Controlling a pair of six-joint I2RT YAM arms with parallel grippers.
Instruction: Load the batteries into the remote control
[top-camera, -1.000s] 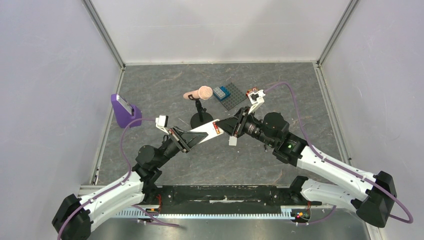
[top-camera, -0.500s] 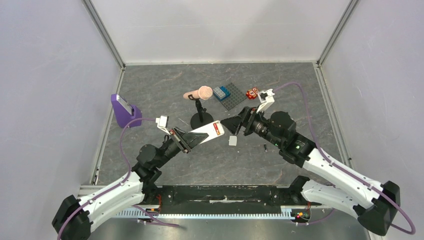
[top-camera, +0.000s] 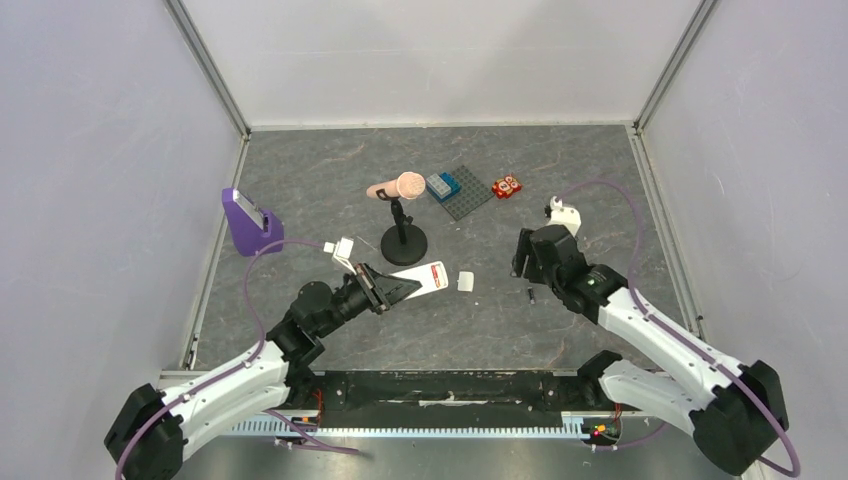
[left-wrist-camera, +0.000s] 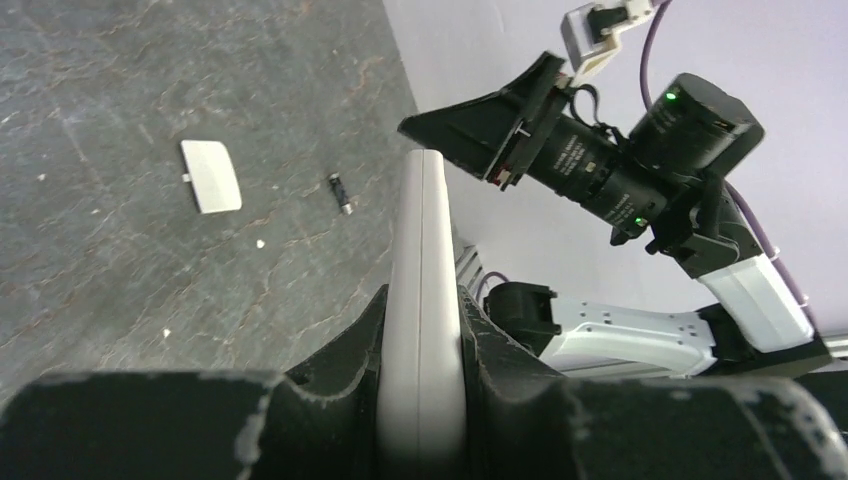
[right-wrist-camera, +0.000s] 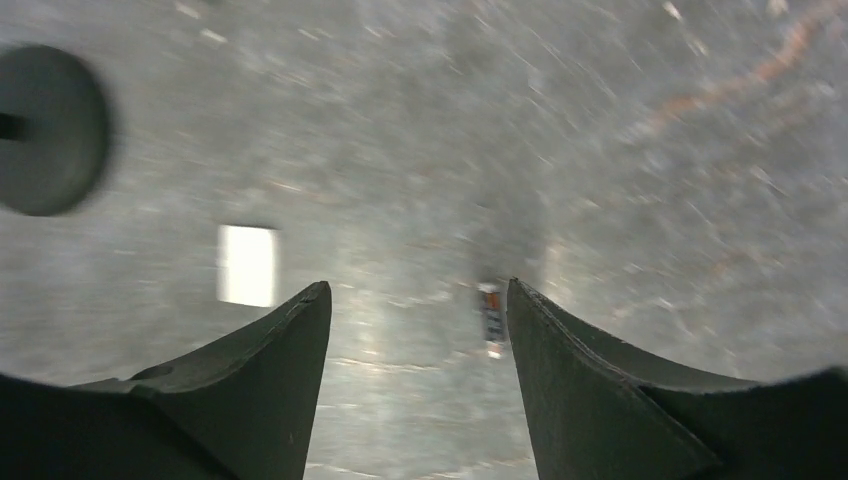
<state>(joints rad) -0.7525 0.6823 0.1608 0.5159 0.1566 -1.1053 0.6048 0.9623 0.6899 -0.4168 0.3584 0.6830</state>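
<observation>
My left gripper (top-camera: 398, 288) is shut on the white remote control (top-camera: 432, 278), which sticks out to the right above the table. In the left wrist view the remote (left-wrist-camera: 425, 260) stands edge-on, clamped between both fingers. One small dark battery with an orange band (top-camera: 530, 295) lies on the table, also seen in the left wrist view (left-wrist-camera: 342, 193). My right gripper (top-camera: 521, 257) hangs just above and behind it, open and empty. In the right wrist view (right-wrist-camera: 415, 300) the battery (right-wrist-camera: 490, 316) lies by the right finger. No second battery shows.
A small white cover piece (top-camera: 465, 281) lies right of the remote's tip. A microphone on a black round stand (top-camera: 404, 245) stands behind it. A grey baseplate with a blue brick (top-camera: 462, 192) and a red dotted block (top-camera: 507, 186) lie at the back. A purple wedge (top-camera: 245, 222) stands at left.
My right gripper has left the remote's tip, swung right and turned down over the battery. My left gripper has lowered with the remote still in it.
</observation>
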